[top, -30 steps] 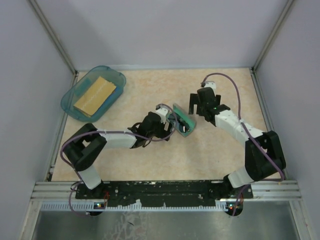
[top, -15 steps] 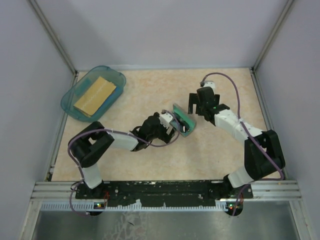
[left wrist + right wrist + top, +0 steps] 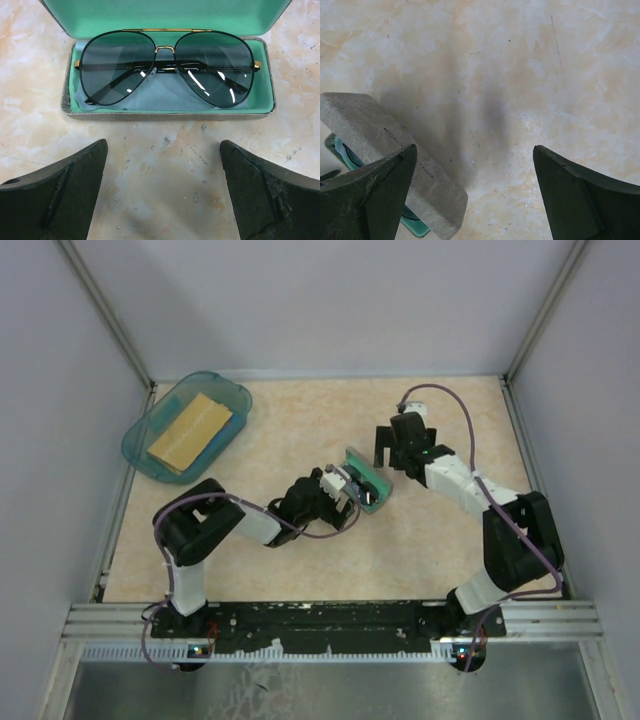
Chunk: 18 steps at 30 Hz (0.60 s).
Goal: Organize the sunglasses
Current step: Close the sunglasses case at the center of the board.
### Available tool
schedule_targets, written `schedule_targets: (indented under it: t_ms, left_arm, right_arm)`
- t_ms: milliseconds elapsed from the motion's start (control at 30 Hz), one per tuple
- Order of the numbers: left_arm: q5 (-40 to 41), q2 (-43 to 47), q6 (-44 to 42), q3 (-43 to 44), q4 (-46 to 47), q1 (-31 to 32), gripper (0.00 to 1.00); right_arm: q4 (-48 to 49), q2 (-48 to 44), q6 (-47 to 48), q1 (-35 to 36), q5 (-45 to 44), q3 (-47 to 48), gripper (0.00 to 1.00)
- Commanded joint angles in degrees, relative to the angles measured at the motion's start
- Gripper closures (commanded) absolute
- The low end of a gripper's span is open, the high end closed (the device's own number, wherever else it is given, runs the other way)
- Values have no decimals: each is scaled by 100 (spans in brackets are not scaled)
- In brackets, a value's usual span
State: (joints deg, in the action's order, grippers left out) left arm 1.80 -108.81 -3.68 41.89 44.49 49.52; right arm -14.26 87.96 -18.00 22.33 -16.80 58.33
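The sunglasses (image 3: 167, 67) are lying folded inside the open case (image 3: 165, 114). Left fingers (image 3: 60, 200) are gaping before it and right fingers (image 3: 365, 200) are spread, empty, behind the lid (image 3: 385, 130) — a hasty lid push is risking sliding the case or pinching a temple.

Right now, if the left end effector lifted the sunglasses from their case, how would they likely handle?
Probably light: the sunglasses have a thin wire frame. Likely fragile and slippery, since the large lenses show glossy reflections. The folded temples may swing open when lifted from the case.
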Motion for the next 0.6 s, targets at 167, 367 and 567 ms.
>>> schedule_targets:
  t_ms: [167,367,567]
  left_arm:
    - [-84,-478,152,18,866,43,0]
    - [-150,-670,235,217,764,46,0]
    - [-180,-719,245,258,751,48,0]
  right_arm:
    - [101,132,104,-20,-50,377,1]
    - [100,227,154,-14,65,378,1]
    - [145,263,170,82,135,288,1]
